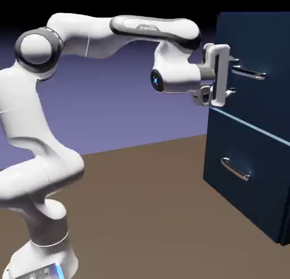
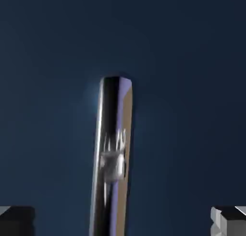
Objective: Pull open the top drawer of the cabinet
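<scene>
Matte grey fingertips [image 2: 229, 221] spread wide, holding nothing, glossy cylindrical silver handle [image 2: 113, 153], flat navy top drawer [image 2: 182, 62]

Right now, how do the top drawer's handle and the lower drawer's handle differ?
The top drawer's handle is bowed, and so is the lower drawer's. The upper one sits level with the gripper, whose open fingers stand above and below its near end; the lower one has nothing near it. The hand view shows only the upper bar, between the fingertips. Both are silver, on navy fronts of the cabinet.
</scene>
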Robot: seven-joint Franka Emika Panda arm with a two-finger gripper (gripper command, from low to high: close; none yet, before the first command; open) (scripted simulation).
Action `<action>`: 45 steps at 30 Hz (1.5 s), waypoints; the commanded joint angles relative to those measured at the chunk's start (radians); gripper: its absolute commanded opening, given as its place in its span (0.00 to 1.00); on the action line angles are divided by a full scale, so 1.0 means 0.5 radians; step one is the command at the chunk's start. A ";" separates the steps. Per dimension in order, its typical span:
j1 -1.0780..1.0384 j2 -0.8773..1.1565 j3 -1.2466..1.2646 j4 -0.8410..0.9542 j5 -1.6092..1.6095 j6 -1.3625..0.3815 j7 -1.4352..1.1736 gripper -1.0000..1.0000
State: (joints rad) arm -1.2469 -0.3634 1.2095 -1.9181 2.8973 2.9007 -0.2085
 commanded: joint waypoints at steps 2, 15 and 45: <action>-0.072 0.003 0.069 0.030 -0.001 0.004 0.002 1.00; -0.903 0.037 0.859 0.368 -0.014 0.056 0.026 0.00; 1.199 -0.628 -1.086 -0.815 -0.275 -0.011 0.388 0.00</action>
State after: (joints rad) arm -0.6477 -0.6777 0.6664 -2.3256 2.7596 2.8945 -0.0141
